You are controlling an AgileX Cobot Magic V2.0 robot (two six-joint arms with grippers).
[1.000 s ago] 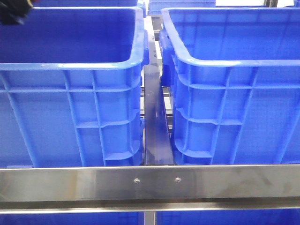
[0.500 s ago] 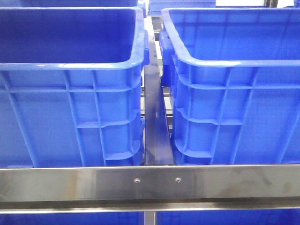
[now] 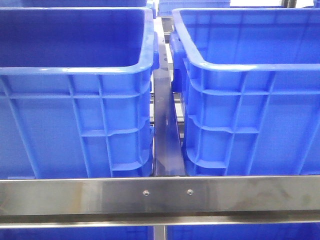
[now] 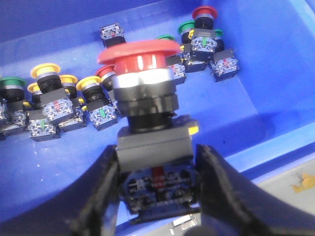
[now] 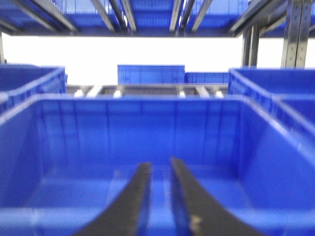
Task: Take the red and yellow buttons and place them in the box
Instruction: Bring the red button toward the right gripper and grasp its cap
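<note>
The left gripper (image 4: 157, 196) holds a red mushroom-head button (image 4: 140, 73) by its dark contact block, one finger pressed on each side of the housing, the red cap standing clear beyond the fingertips. Behind it, on the floor of a blue bin (image 4: 275, 64), lies a loose scatter of other buttons: yellow-capped ones (image 4: 45, 71) to one side, green-capped ones (image 4: 187, 27) and another red one (image 4: 203, 12) toward the far wall. The held button appears lifted off the bin floor, so I judge the pick done and the carry to the box in hand. The right gripper (image 5: 158, 196) is empty, its fingers drawn narrow with only a slim gap between them, pointing into an empty blue crate (image 5: 147, 132). In the front view neither arm shows; only the left crate (image 3: 75, 120) and right crate (image 3: 250, 110) stand side by side behind a steel rail (image 3: 160, 195). The next move calls for raising the button over the bin wall without knocking it, and letting go only once it sits over the receiving box; which crate that is I cannot tell.
</note>
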